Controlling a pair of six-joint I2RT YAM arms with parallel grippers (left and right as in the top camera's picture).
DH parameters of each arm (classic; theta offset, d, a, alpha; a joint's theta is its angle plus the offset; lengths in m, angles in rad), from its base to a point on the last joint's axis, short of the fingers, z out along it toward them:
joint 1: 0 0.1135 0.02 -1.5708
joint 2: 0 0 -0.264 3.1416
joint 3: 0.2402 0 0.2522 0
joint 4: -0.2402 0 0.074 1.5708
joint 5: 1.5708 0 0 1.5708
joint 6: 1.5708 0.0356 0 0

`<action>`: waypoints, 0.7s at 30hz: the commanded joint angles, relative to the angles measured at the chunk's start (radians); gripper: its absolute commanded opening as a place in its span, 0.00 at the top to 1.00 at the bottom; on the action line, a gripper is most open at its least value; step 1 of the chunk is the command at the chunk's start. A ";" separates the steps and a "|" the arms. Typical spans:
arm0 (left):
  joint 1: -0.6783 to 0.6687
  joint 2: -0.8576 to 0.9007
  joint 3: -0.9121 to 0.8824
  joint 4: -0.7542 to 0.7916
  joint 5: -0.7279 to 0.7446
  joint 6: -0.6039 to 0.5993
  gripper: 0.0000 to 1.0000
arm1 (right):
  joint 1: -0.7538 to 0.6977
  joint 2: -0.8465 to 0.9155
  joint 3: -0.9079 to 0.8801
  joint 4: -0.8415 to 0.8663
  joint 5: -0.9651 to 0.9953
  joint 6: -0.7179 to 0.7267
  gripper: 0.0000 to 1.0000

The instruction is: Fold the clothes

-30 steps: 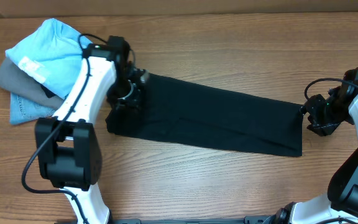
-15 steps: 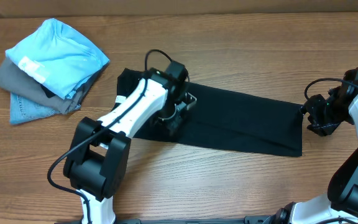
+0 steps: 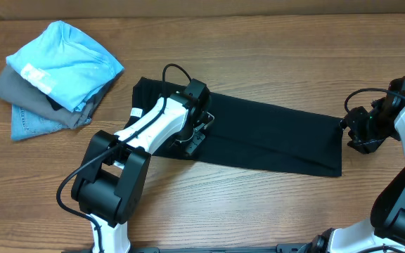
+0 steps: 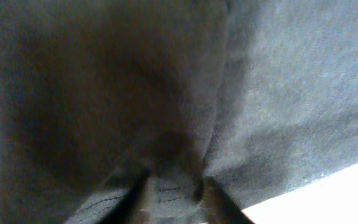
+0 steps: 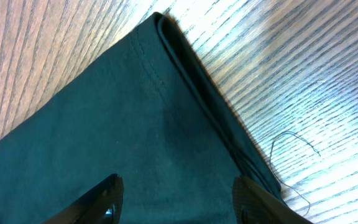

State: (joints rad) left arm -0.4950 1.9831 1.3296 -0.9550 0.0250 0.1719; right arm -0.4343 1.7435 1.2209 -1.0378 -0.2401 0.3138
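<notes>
The clothes, a black T-shirt (image 3: 273, 137), lie as a long folded strip across the middle of the wooden table (image 3: 259, 49). My left gripper (image 3: 197, 133) is low over the strip's left part. In the left wrist view my left gripper (image 4: 173, 194) is closing on a stitched fold of the black T-shirt (image 4: 291, 93). My right gripper (image 3: 354, 133) sits at the strip's right end. In the right wrist view my right gripper (image 5: 176, 199) is open, its fingers wide apart above a corner of the black T-shirt (image 5: 135, 124), with nothing pinched.
A pile at the far left holds a light blue shirt (image 3: 65, 60), a grey garment (image 3: 20, 88) and a denim piece (image 3: 30, 123). A loose thread (image 5: 294, 146) trails off the T-shirt's corner onto the wood.
My left arm has swung from the strip's left end toward its middle, over the black fabric, and the jaws are closing on a fold. My right arm has not moved.
</notes>
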 commanded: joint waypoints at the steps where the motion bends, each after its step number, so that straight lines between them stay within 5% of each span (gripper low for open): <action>1: 0.003 -0.014 -0.014 -0.002 -0.007 -0.011 0.90 | -0.001 -0.032 -0.005 0.004 -0.009 -0.004 0.41; 3: 0.003 -0.014 -0.011 -0.004 -0.006 -0.023 0.96 | -0.001 -0.032 -0.005 0.004 -0.009 -0.004 0.40; 21: -0.003 -0.014 0.209 -0.169 0.065 -0.034 0.96 | -0.001 -0.032 -0.005 0.005 -0.009 -0.004 0.40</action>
State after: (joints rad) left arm -0.4961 1.9831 1.5204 -1.1198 0.0601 0.1520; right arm -0.4339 1.7435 1.2209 -1.0378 -0.2398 0.3130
